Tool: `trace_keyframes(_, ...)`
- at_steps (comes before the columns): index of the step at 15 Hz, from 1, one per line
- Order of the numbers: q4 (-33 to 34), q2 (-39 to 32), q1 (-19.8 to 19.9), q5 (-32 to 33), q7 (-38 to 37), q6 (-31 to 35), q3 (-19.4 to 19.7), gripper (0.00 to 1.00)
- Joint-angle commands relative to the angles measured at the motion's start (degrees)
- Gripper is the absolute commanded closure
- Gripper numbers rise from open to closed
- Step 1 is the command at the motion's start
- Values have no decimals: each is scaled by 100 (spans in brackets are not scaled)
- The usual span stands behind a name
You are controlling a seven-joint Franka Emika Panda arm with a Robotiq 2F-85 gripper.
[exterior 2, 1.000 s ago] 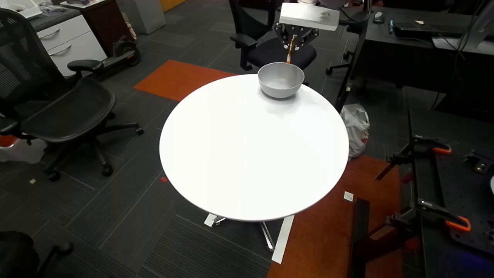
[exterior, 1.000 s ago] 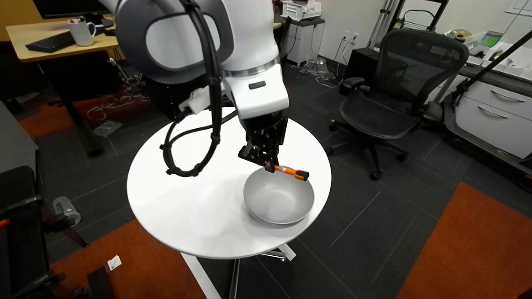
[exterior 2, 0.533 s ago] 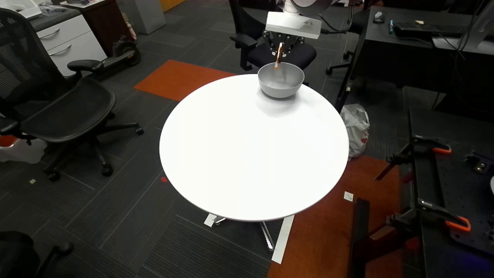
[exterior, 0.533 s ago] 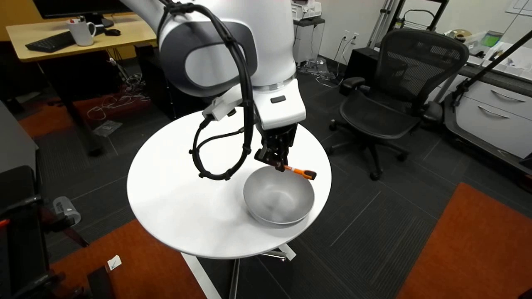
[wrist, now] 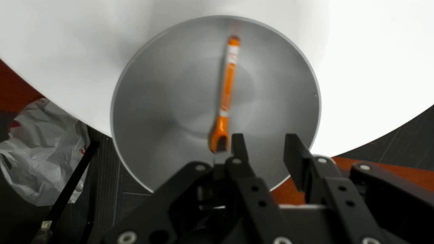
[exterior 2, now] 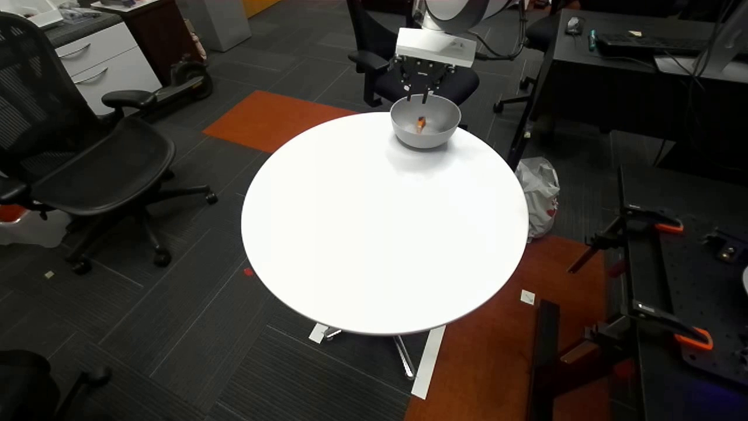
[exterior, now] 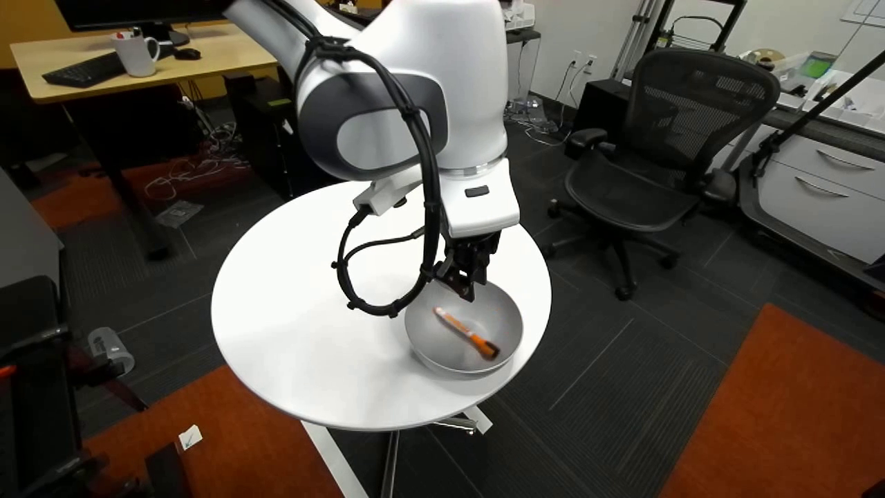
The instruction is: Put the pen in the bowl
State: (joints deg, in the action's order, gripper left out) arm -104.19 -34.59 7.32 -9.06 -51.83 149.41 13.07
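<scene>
Orange marker pen has dropped from claw into grey bowl. Claw spread apart, holding nothing. Placing looks done; probably only withdrawal left.

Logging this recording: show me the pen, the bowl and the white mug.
Pen point(wrist: 227, 87), wrist view: middle of its orange barrel.
Bowl point(wrist: 281, 98), wrist view: bare inner wall.
White mug point(exterior: 135, 57), in an exterior view: side of its body.

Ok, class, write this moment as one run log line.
round grey bowl: on white circular table | slim orange dark-ended pen: inside bowl | black two-finger gripper: open over bowl | task: apparently done
</scene>
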Motion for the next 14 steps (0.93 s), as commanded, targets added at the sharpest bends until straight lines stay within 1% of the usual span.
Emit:
trace_keyframes(1,227,-52,94,-186,143,-230,-71,34)
trace_keyframes(2,236,-54,96,-194,140,-224,-71,25)
trace_keyframes(4,247,-56,95,-202,135,-216,-70,12)
trace_keyframes(5,246,-54,98,-213,138,-202,-76,3)
trace_keyframes(6,240,-51,91,-212,129,-196,-73,0)
trace_keyframes(11,106,18,70,-313,100,-73,-123,0)
trace_keyframes(12,123,-46,-9,-181,36,-30,4,0)
trace_keyframes(14,123,-45,-10,-210,36,-31,-16,0)
